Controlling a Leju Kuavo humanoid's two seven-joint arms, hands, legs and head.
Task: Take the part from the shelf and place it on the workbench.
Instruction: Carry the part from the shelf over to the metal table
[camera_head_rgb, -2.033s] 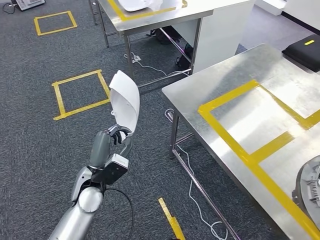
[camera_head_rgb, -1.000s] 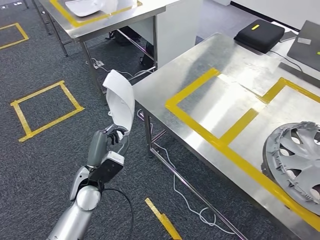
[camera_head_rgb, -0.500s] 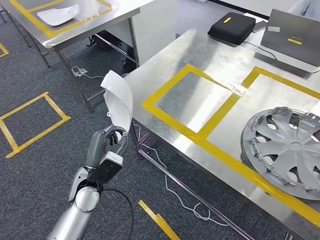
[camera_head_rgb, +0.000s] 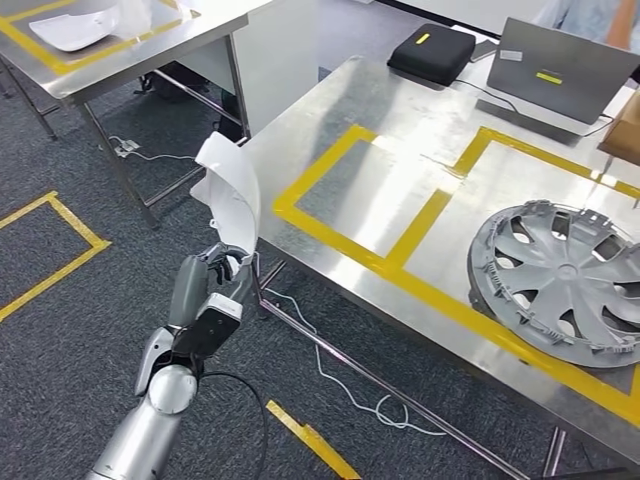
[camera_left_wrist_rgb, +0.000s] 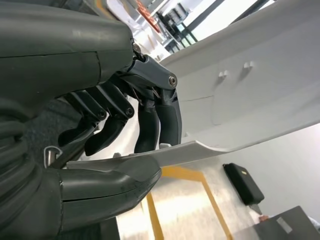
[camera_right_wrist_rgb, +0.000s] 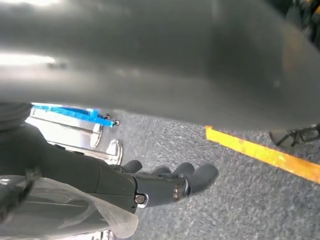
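The white curved part (camera_head_rgb: 232, 195) stands upright in my left hand (camera_head_rgb: 207, 285), which grips its lower edge just off the near left corner of the steel workbench (camera_head_rgb: 377, 100). In the left wrist view the thumb (camera_left_wrist_rgb: 109, 185) and the dark fingers (camera_left_wrist_rgb: 151, 125) pinch the thin rim of the white part (camera_left_wrist_rgb: 245, 100). Yellow tape marks boxes on the workbench top. My right hand (camera_right_wrist_rgb: 158, 185) hangs over the carpet with its fingers stretched out, holding nothing.
A grey hubcap (camera_head_rgb: 562, 280) lies on the workbench at the right. A black case (camera_head_rgb: 432, 52) and a laptop (camera_head_rgb: 562, 70) sit at its far edge, with a person (camera_head_rgb: 596, 15) behind. A second table (camera_head_rgb: 113, 60) stands at the far left. Cables (camera_head_rgb: 355, 400) trail under the bench.
The whole view has swung, so the workbench and hubcap now lie further left in the picture. My left hand still holds the white part the same way.
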